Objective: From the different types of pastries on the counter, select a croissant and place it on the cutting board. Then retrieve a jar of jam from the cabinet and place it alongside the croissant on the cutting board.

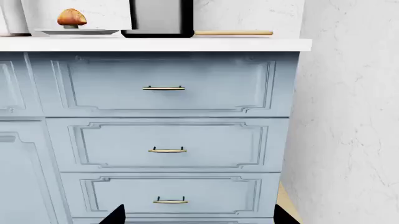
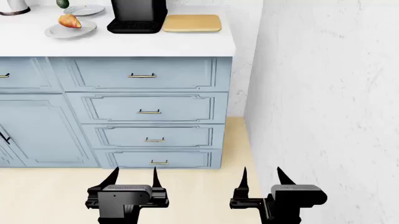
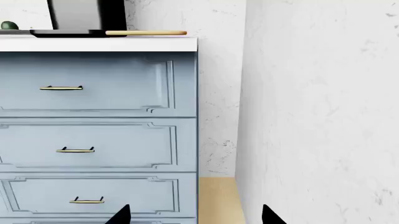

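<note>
- The left end effector (image 2: 132, 178) hung low over the pale wooden floor (image 2: 50, 196) in front of the drawers, its two dark fingers spread apart with nothing between them.
- The right end effector (image 2: 260, 178) sat at about the same height beside it, also spread open and empty, close to the white marbled wall (image 2: 324, 102) on the robot's right.
- Both end effectors were well apart from the worktop (image 2: 156, 44), a plain white slab above light blue panelled drawers (image 2: 146, 107) with slim brass handles.
- The croissant (image 2: 69, 21), golden-brown with darker orange ends, lay on a round grey-white plate (image 2: 59, 32) toward the left of the worktop; in the left wrist view it showed as an orange lump (image 1: 72, 17) on that plate (image 1: 76, 32).
- The cutting board (image 2: 192, 23), a light tan rectangle with rounded corners, lay flat at the right end of the worktop, bare, just beside a black appliance (image 2: 138, 16) that stood between it and the plate.
- Both wrist views caught the board edge-on as a thin tan strip (image 1: 233, 32) (image 3: 146, 32) next to the appliance's dark base.
- A green round fruit (image 2: 62, 3) lay further back, beside a second plate (image 2: 84, 10).
- The jar of jam was not visible in any view.
</note>
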